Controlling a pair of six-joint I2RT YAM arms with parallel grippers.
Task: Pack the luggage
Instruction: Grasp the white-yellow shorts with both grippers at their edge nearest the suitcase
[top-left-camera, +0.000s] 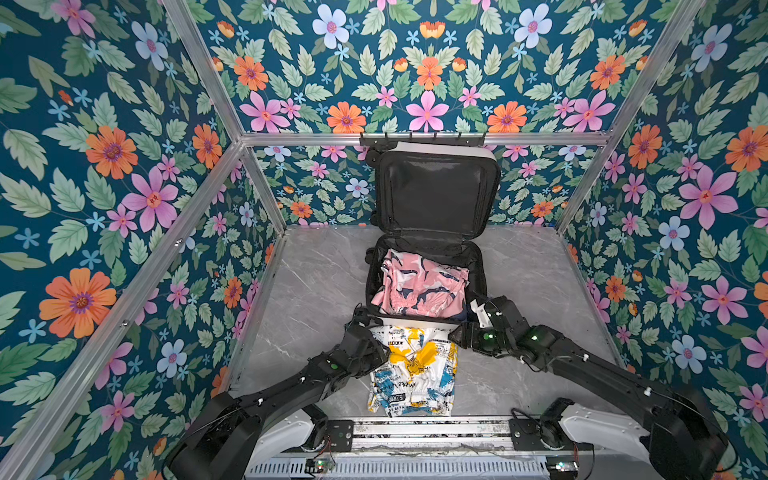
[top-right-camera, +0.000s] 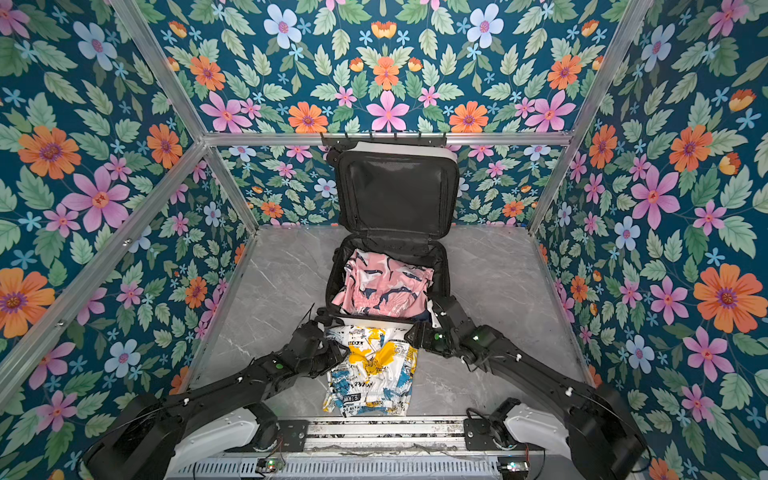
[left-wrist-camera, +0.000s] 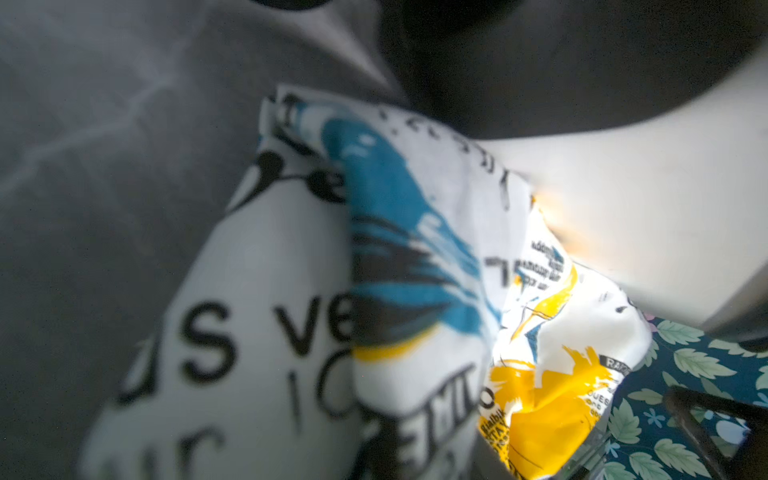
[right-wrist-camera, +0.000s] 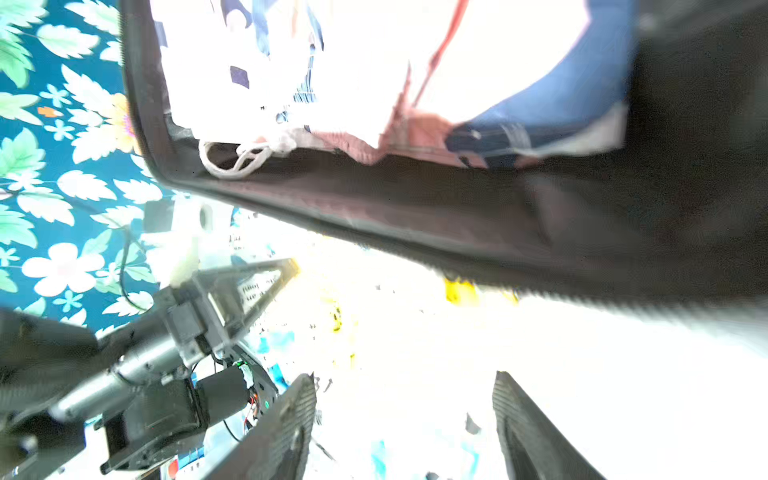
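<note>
Grey marble table, floral walls round it.

Luggage is mid-table at the far side, in both top views. White hard shell, black lining, open. Base lies flat with its mouth up. Lid stands upright against the back wall, hinge on the far edge. Black wheels show on its left side, so the wheel end points left and the long axis runs across the table.

Printed cloth, white/yellow/blue, lies on the table against the base's near wall. Pink patterned cloth fills the base.

Left arm and right arm reach forward and inward, wrists at the printed cloth's far corners.

Left gripper is on the far-left corner. Its wrist view is all fabric, so I can't tell the jaw gap or whether it grips.

Right gripper is at the far-right corner, just beside the base. Jaws stand well apart, glare-white cloth beyond them, nothing visibly pinched.
</note>
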